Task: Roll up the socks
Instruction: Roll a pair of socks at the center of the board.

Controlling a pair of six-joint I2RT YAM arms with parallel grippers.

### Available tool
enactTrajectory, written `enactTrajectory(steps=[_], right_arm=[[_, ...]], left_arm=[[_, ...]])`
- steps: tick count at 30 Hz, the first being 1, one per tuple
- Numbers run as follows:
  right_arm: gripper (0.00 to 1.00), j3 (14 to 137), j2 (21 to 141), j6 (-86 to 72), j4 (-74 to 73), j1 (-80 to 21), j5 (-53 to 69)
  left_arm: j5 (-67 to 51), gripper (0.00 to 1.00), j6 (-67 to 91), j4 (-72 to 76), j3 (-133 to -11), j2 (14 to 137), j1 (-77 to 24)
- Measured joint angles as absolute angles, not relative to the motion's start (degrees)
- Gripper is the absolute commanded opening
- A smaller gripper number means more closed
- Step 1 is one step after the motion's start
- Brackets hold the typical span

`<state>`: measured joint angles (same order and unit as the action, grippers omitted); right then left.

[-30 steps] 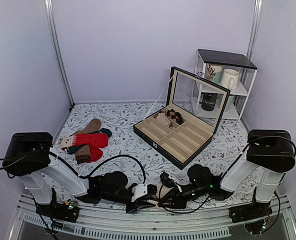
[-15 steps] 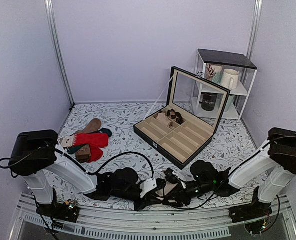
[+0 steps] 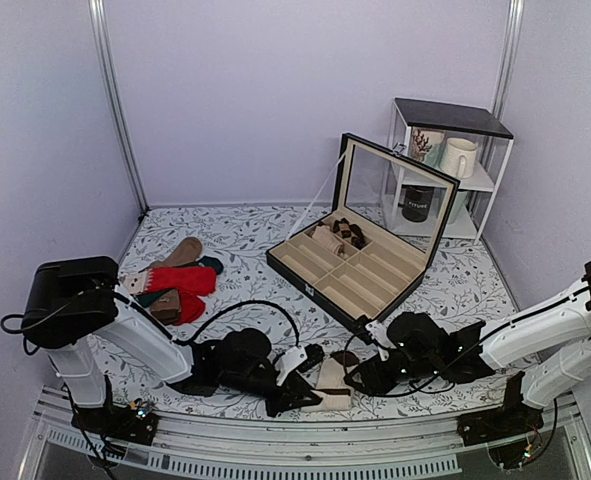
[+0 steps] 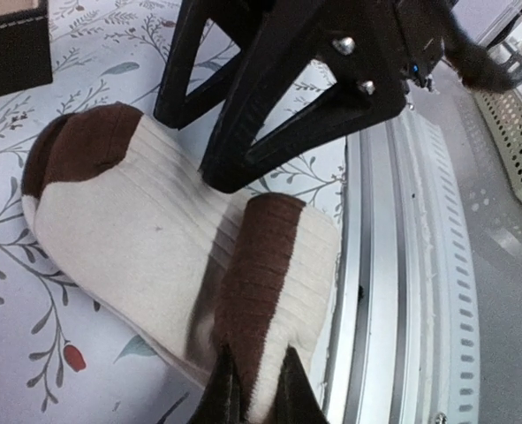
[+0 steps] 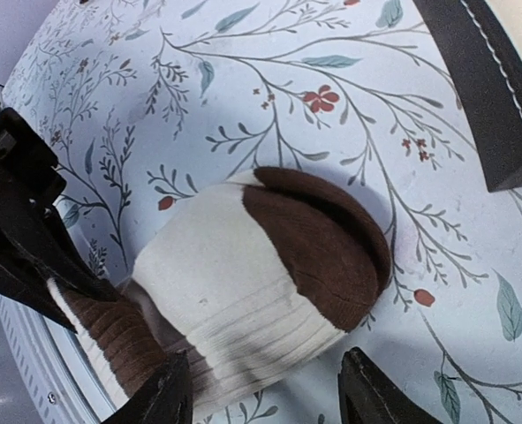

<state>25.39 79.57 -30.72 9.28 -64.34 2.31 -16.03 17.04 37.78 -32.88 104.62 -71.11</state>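
The cream socks [image 3: 331, 380] with brown bands lie folded over themselves at the table's near edge. They also show in the left wrist view [image 4: 146, 230] and the right wrist view [image 5: 243, 283]. The dark brown end [image 5: 318, 243] points away from the rail. My left gripper [image 3: 311, 393] is shut on the ribbed brown-banded end [image 4: 256, 393]. My right gripper [image 3: 361, 374] is open and holds nothing. Its fingers stand either side of the socks' near edge [image 5: 265, 397], and it shows as black fingers in the left wrist view [image 4: 278, 97].
An open black box [image 3: 360, 275] with cream compartments stands mid-table, with rolled socks in a back compartment [image 3: 340, 233]. Red socks [image 3: 180, 280] and tan and teal socks [image 3: 180, 255] lie at the left. A shelf rack with mugs [image 3: 445, 170] stands at the back right. The metal front rail [image 4: 402, 265] runs right beside the socks.
My right gripper has pulled back to the right off the socks and stands open. My left gripper has barely shifted and still pinches the socks, which now show between the two grippers.
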Motion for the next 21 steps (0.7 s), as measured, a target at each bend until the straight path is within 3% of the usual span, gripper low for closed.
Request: enactTrajectory(steps=[4, 6, 9, 10, 14, 21], right_arm=[[0.53, 26.22, 81.95, -32.10, 8.29, -64.31, 0.67], [0.40, 28.14, 84.16, -32.38, 8.56, -64.31, 0.21], [0.10, 31.00, 87.99, -31.97, 9.15, -64.05, -0.08], [0.06, 31.75, 89.03, -31.11, 9.52, -63.96, 0.01], [0.00, 36.38, 94.94, -29.32, 11.33, -62.67, 2.39], [0.00, 44.29, 103.77, -26.79, 15.40, -60.93, 7.03]], left_arm=[[-16.29, 0.00, 17.61, 38.28, -32.84, 104.81, -71.00], [-16.34, 0.00, 17.65, 38.44, -32.86, 104.92, -71.00], [-16.38, 0.00, 17.65, 38.50, -32.86, 104.92, -70.96], [-16.36, 0.00, 17.65, 38.52, -32.84, 104.92, -70.96], [-15.16, 0.00, 17.67, 38.00, -31.73, 103.53, -70.98], [-6.37, 0.00, 16.80, 27.57, -27.79, 93.19, -71.61]])
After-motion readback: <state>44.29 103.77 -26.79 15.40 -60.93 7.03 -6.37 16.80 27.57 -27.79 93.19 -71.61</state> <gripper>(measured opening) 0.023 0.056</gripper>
